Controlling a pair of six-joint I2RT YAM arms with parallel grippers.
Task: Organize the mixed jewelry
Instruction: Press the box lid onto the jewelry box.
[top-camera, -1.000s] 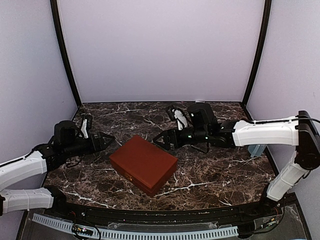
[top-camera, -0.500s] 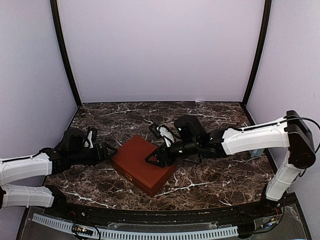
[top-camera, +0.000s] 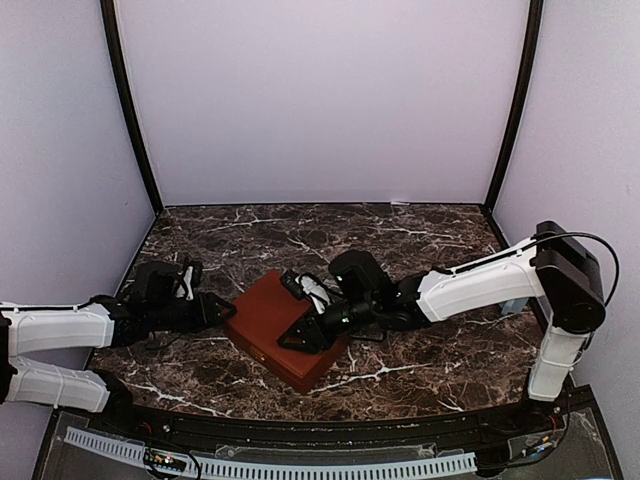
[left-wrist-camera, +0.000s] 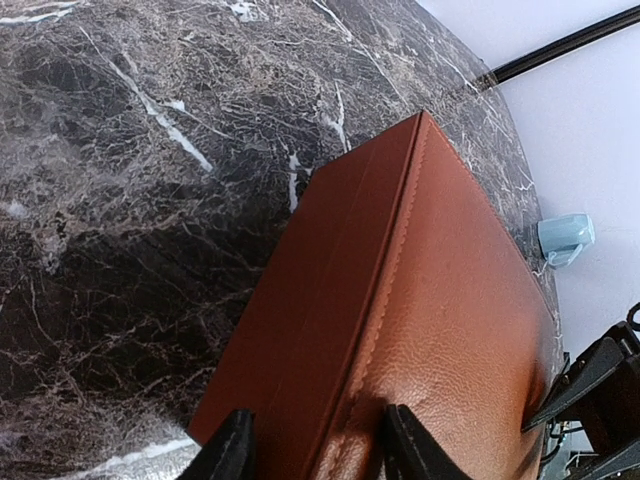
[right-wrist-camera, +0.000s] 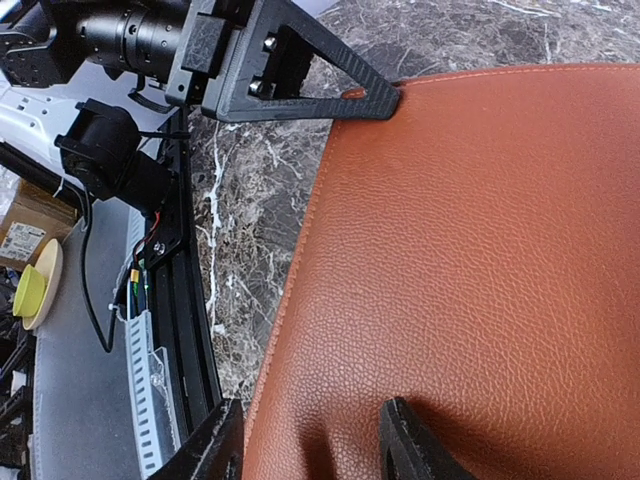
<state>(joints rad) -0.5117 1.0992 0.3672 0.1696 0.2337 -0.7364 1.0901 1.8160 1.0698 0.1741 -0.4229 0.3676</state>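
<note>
- Hidden from view: the mixed jewelry; closed reddish-brown box (top-camera: 262, 305) sits mid-surface (top-camera: 430, 225).
- Left end effector (left-wrist-camera: 315, 445) straddles the box's left corner, fingers apart (pinching or not, impossible to tell).
- Right end effector (right-wrist-camera: 305, 445) straddles the lid's edge, grip equally unclear.

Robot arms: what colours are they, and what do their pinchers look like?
Both the left arm and right arm wear smooth white shells with chunky black joints. A thin black cable loops over the right arm. The left gripper and right gripper have flat black triangle-shaped fingers with small screws.
</note>
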